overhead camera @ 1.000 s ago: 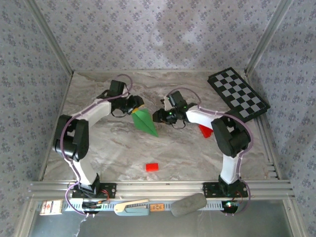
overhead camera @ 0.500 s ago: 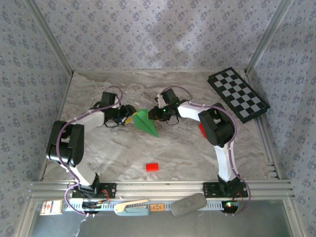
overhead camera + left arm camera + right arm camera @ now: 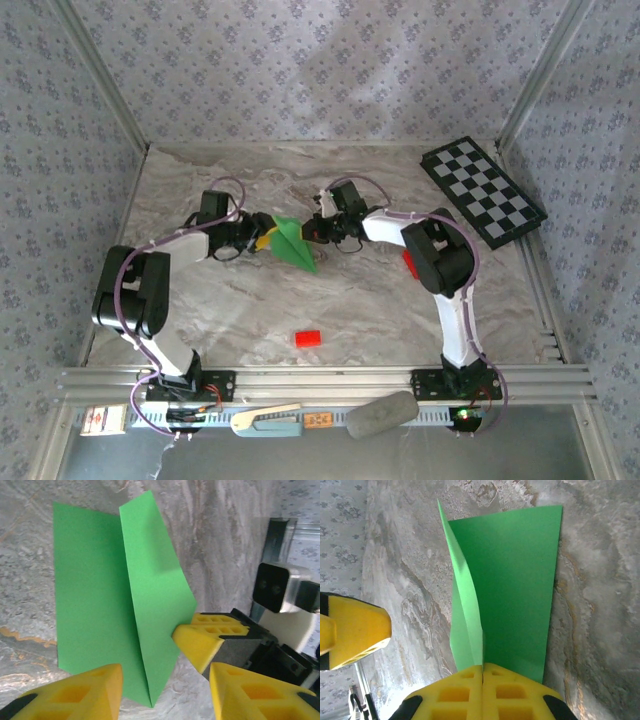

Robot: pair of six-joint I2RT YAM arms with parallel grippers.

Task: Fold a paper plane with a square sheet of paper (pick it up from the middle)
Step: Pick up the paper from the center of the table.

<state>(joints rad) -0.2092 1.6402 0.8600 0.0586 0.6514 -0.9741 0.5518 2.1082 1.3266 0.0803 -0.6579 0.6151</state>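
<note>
1. Paper plane [image 3: 293,243] lies on the counter [image 3: 230,310] between the two arms, already a pointed green dart with a centre crease and one flap standing up
2. Left end effector [image 3: 262,238] sits at the plane's left side, its jaws about half apart and holding nothing; in the left wrist view the paper's tip lies between its fingers
3. Right end effector [image 3: 308,230] is closed tight, pinching the raised flap at its edge
4. Judging by the shape, the main folds are done; flattening the raised flap and finishing the wings seem left
5. No container is involved: the red block [image 3: 308,338], red wedge [image 3: 410,262] and checkerboard [image 3: 483,190] lie loose on the counter
</note>
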